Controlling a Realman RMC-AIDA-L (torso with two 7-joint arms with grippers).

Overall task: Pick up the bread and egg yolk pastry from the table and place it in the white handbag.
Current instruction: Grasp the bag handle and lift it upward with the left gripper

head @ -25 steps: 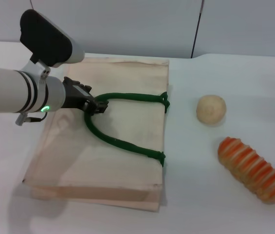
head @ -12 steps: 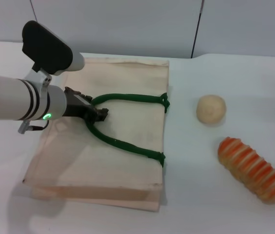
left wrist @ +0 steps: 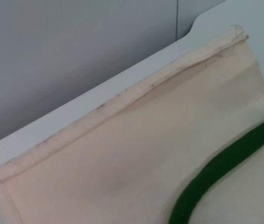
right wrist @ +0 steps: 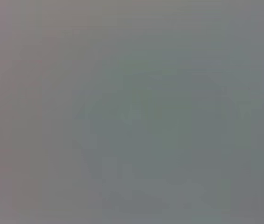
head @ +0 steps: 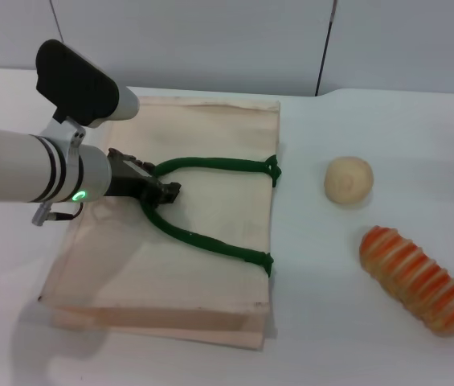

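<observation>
Left end effector closing on dark green rope handle of flat cream fabric handbag.
Bag lies flat on white bench; round beige pastry ball and orange-striped ridged loaf sit apart, right of it.

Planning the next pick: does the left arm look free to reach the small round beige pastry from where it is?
Probably not right away. The left gripper sits at the green rope handle on the cream fabric bag; the round beige pastry lies apart, nothing around it, across the bag.
</observation>
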